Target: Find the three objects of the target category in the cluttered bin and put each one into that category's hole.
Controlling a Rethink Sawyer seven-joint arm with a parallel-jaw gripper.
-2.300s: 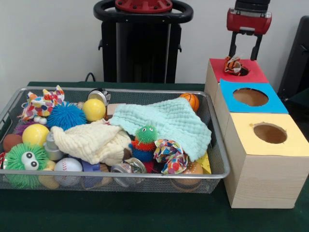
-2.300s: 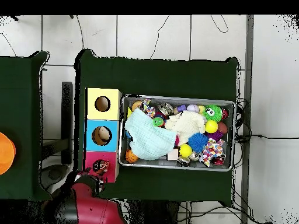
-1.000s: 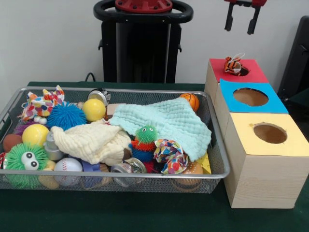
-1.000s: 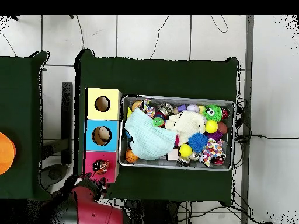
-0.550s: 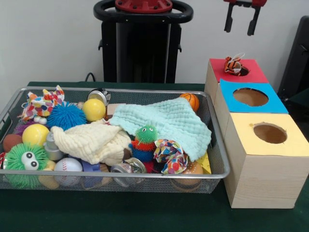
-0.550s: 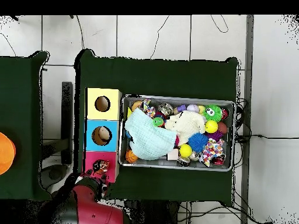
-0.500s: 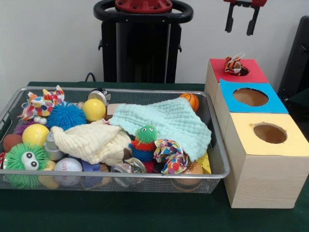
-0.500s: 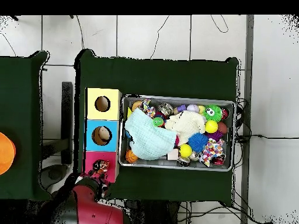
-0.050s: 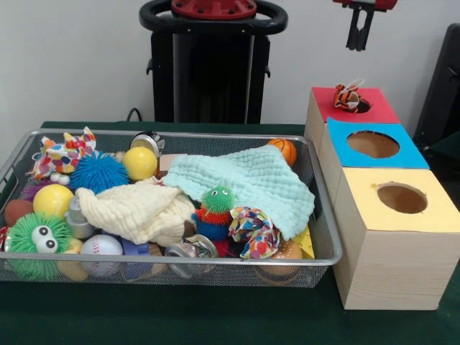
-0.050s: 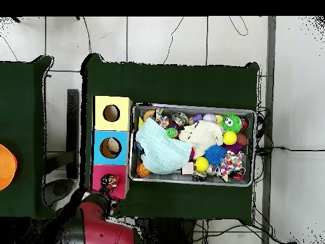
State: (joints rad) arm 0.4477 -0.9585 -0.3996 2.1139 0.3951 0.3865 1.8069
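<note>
Already a striped plush toy [image 9: 348,96] sits lodged in the hole of the red box [image 9: 374,106], far right on the tabletop, not fully dropped in. More candidates likely remain in the wire bin [image 9: 325,237]. High above the box, the claw [image 9: 359,32] hangs with fingers nearly pressed together, holding nothing.
</note>
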